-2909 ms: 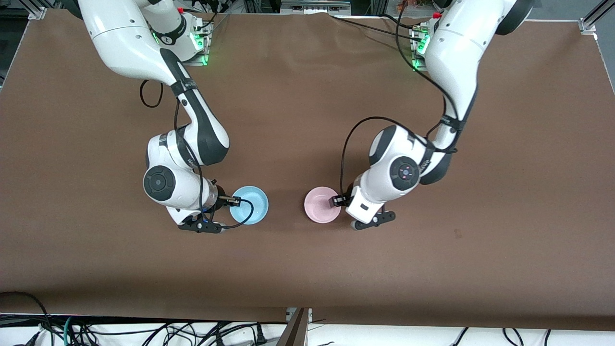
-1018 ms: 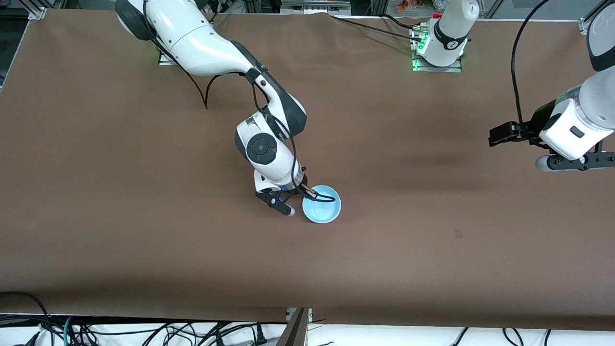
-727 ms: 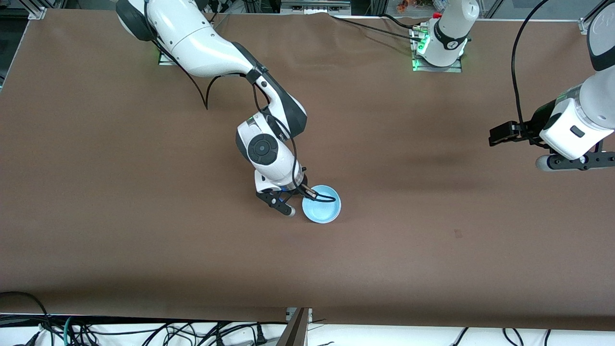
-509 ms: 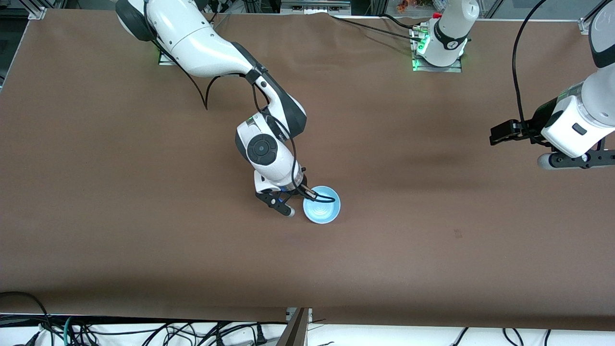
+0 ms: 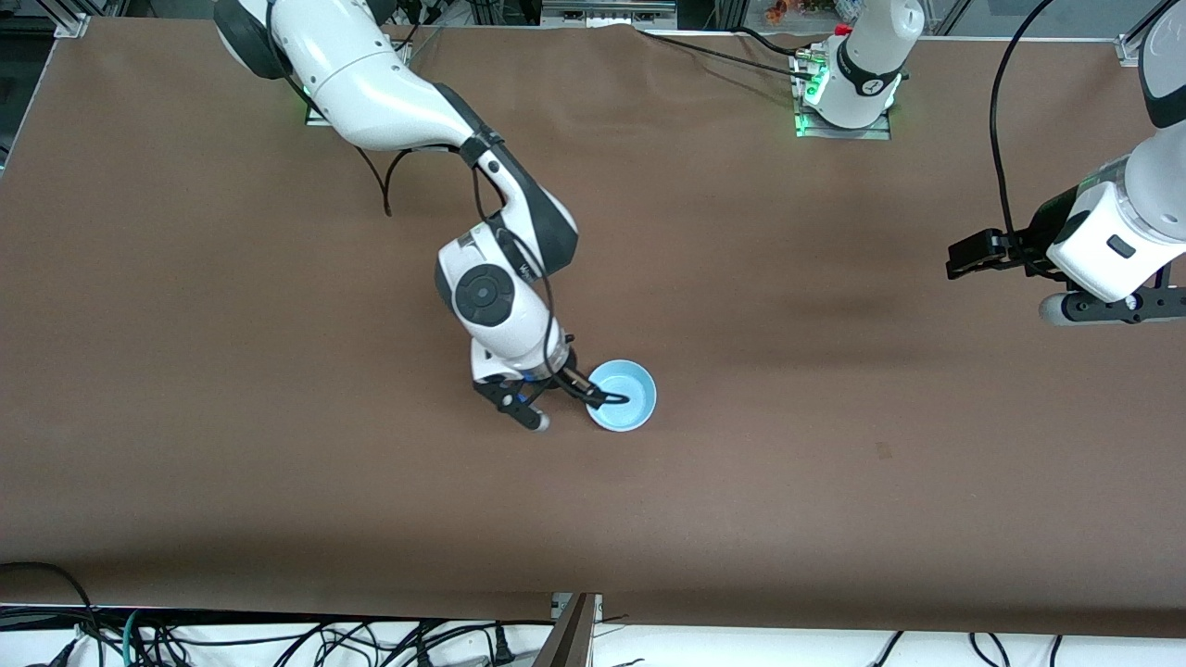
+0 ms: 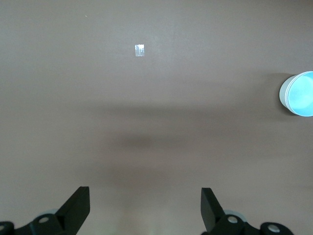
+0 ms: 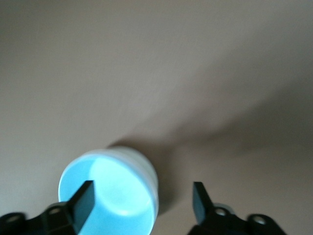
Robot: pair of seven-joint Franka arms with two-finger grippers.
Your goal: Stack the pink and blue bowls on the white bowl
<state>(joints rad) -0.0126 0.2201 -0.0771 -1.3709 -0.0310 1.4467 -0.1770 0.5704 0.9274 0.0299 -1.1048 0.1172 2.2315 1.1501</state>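
Observation:
The blue bowl (image 5: 623,396) (image 7: 110,196) sits upright near the table's middle. It also shows far off in the left wrist view (image 6: 299,93). Below its rim a whitish wall (image 6: 283,93) shows, and I cannot tell whether that is the white bowl. The pink bowl is hidden. My right gripper (image 5: 584,396) (image 7: 142,196) is open and straddles the blue bowl's rim: one finger hangs inside the bowl, the other outside it, and neither presses on it. My left gripper (image 5: 973,252) (image 6: 145,205) hangs open and empty high over the left arm's end of the table.
The brown cloth-covered table (image 5: 278,463) carries a small pale mark (image 6: 140,50) (image 5: 883,451) nearer the front camera, toward the left arm's end. Cables (image 5: 278,639) lie along the front edge, below the table.
My right gripper has opened and let go of the blue bowl, and its wrist has drawn slightly back toward the right arm's end. The bowl stays put. The left arm has risen high and moved toward its own end of the table.

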